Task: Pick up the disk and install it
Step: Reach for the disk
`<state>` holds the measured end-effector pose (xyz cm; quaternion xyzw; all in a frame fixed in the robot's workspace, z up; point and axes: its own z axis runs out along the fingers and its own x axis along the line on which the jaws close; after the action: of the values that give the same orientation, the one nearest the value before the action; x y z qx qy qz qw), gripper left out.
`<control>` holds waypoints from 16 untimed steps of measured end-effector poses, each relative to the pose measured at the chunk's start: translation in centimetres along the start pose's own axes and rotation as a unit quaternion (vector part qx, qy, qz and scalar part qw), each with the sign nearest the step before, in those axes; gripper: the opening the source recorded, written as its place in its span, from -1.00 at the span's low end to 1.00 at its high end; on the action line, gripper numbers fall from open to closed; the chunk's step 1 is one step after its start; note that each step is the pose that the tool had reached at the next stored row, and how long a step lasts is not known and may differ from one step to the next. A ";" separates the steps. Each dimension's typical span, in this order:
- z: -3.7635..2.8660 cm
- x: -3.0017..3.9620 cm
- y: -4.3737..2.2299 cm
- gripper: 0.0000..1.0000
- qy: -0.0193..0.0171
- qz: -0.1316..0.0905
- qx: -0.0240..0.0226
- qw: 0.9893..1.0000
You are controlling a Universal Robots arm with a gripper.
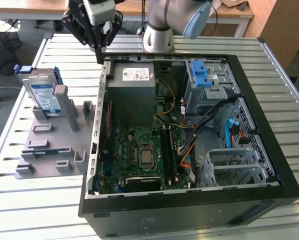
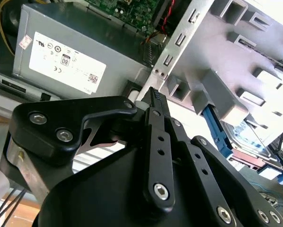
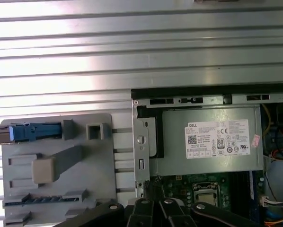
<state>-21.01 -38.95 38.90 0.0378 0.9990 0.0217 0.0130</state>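
The disk (image 1: 43, 95) is a silver drive with a white-and-blue label and blue side rails. It stands leaning in the grey fixture (image 1: 54, 142) at the exterior view's left, beside the open computer case (image 1: 189, 202). My gripper (image 1: 99, 53) hangs above the case's back left corner, to the right of the disk and well apart from it, shut with nothing in it. In the second wrist view the black fingers (image 2: 156, 123) meet at the tip of my gripper (image 2: 153, 93), and the disk (image 2: 250, 142) stands in the fixture. The first wrist view shows the disk (image 3: 33, 132) edge-on.
Inside the case sit a grey power-supply box (image 1: 134, 85), a green motherboard (image 1: 142, 155), a blue latch on a metal cage (image 1: 202, 75) and a perforated drive cage (image 1: 229, 165) among cables. The arm's base (image 1: 157, 37) stands behind the case on a slatted metal table (image 1: 34, 210).
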 end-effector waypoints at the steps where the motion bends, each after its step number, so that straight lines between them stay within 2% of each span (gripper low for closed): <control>1: 0.01 0.32 0.16 -0.79 0.000 0.000 0.000 1.000; 4: 0.05 1.26 0.57 -0.79 0.000 0.000 0.000 1.000; 16: 0.23 4.20 1.64 -0.79 0.000 0.000 0.000 1.000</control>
<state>-25.07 -36.99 38.64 0.0379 0.9990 0.0217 0.0131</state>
